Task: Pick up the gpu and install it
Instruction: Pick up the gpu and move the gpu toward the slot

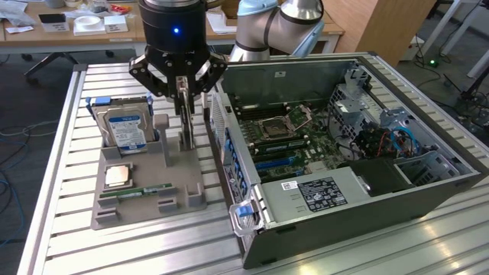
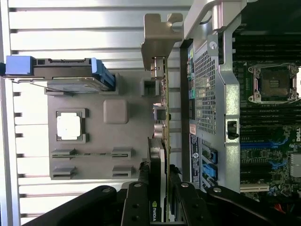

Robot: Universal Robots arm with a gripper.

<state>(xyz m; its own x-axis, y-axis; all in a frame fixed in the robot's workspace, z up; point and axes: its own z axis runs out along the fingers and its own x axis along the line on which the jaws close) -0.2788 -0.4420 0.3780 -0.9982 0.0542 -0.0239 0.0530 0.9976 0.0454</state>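
Note:
The gpu [image 1: 185, 123] hangs upright and edge-on under my gripper [image 1: 183, 100], its lower end at the grey holder [image 1: 153, 200] beside the open computer case [image 1: 367, 189]. In the wrist view the gpu [image 2: 161, 99] runs as a thin dark board with a tan metal end bracket [image 2: 159, 35] at its far end. My gripper [image 2: 159, 179] is shut on it, one black finger [image 2: 140, 193] on each flat side. I cannot tell whether the card's lower edge still sits in the holder's slot. The motherboard [image 1: 287, 137] lies exposed inside the case.
On the grey holder stand a blue-labelled hard drive [image 1: 126, 129], a CPU [image 1: 117, 176] and a green memory stick [image 1: 137, 191]. The case's perforated rear wall [image 2: 211, 94] rises close beside the card. A slatted aluminium table [image 1: 68, 240] carries everything; desks and a second arm are behind.

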